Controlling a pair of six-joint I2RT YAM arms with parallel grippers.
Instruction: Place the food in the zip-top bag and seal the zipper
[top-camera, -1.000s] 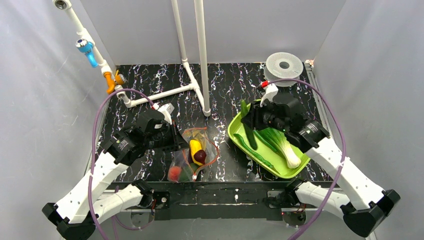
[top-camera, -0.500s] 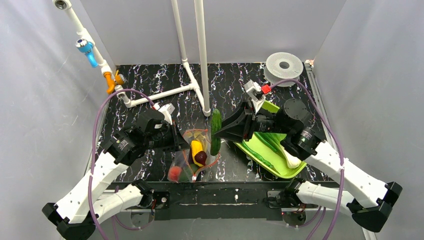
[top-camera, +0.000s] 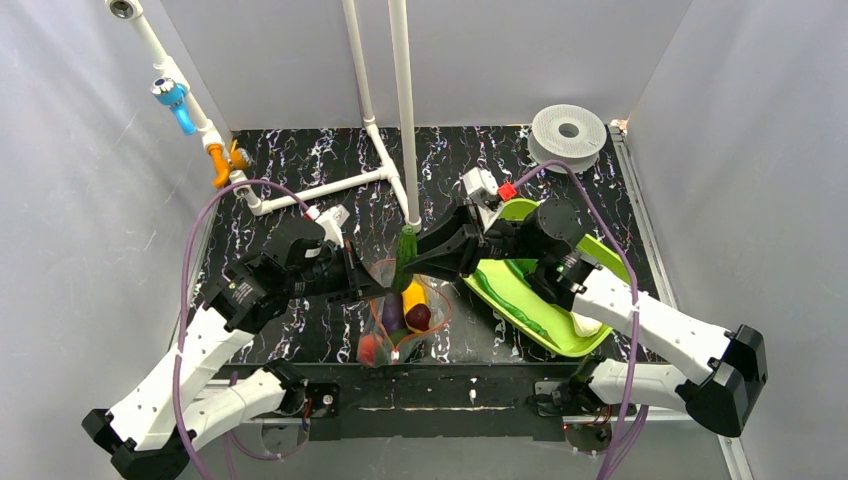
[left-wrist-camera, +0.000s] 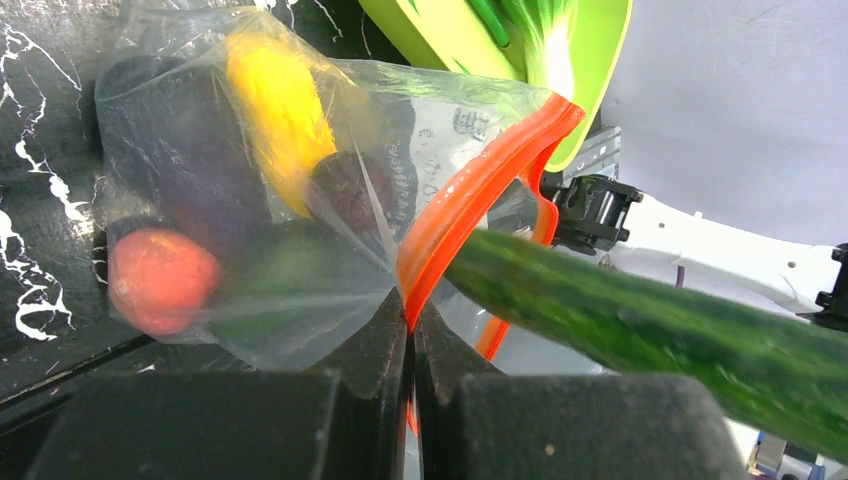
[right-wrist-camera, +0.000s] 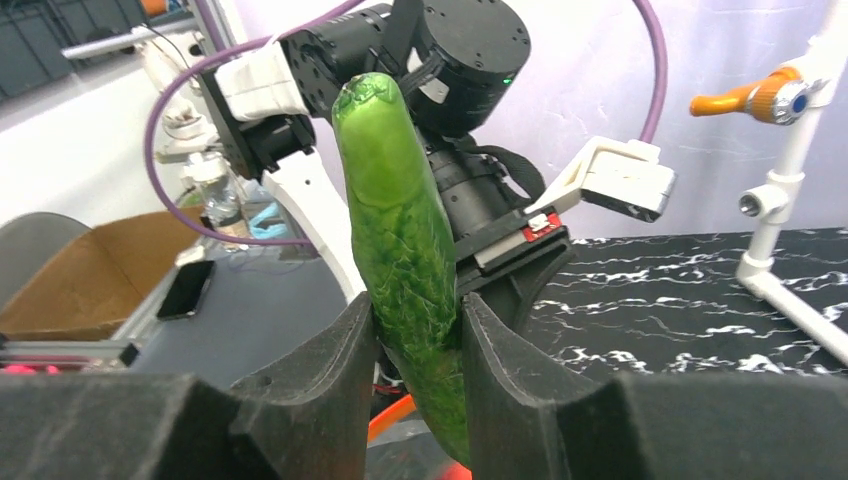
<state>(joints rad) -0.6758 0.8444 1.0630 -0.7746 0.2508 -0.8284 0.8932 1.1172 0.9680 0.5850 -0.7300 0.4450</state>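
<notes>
ITEM 1: L gripper (left-wrist-camera: 410, 315). Jaws are pressing tight together on the zipper (left-wrist-camera: 480, 185), pinching the red-orange strip and holding the bag mouth up.

ITEM 2: R gripper (right-wrist-camera: 415, 310). Fingers are clamping the cucumber (right-wrist-camera: 395, 220) at mid-length, with the veg standing near upright btwn the pads in the R wrist view.

ITEM 3: cucumber, top view (top-camera: 404, 255). It is hanging over the centre of the table (top-camera: 300, 160), its lower tip sitting at the open bag mouth, approx btwn the two zipper halves.

ITEM 4: zip-top bag (left-wrist-camera: 250, 200). Clear and crinkled, it is lying near the front edge btwn the arms. Inside are a yellow piece (left-wrist-camera: 280, 110), tomato (left-wrist-camera: 160, 280), eggplant (left-wrist-camera: 175, 150), a dark red round pc (left-wrist-camera: 345, 185) and a blurred green pc.

ITEM 5: lime-green tray (top-camera: 520, 300). It is sitting R of the bag, w/ leafy greens still on it.
</notes>
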